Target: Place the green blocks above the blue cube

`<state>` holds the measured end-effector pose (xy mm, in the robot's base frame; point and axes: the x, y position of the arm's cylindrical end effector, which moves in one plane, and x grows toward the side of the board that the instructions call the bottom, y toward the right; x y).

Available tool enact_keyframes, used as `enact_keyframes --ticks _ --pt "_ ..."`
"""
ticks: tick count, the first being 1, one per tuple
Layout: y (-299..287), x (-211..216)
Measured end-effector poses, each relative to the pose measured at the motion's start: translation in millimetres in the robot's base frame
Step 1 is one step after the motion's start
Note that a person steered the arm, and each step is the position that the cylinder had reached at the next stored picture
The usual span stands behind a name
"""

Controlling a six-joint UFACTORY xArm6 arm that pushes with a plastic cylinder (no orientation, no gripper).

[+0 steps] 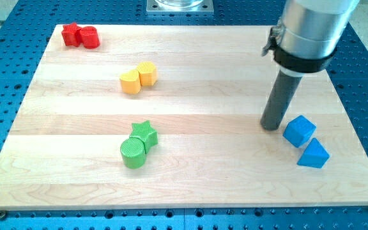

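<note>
Just left of blue cube (299, 131), my tip (271, 126).

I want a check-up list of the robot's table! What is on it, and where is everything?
Surface: wooden board on a blue perforated table.
Job's things: green star and green cylinder touching, low in the view's left half; blue cube at the view's right.
Clutter: blue triangular block close to the cube; two yellow blocks; two red blocks at the top left.
Pincer: none; my tip sits just left of the blue cube, far from the green blocks.
Cables: nothing seen.
Surroundings: metal plate at the view's top.
</note>
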<state>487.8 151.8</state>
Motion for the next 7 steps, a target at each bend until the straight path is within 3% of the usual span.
enact_keyframes --ticks 3,4,5,6,7 --pt "29.1 -6.9" --pt "-46.5 34.2" --pt "-108.0 117.6" --pt "-237.8 119.1" --pt "-261.6 101.1"
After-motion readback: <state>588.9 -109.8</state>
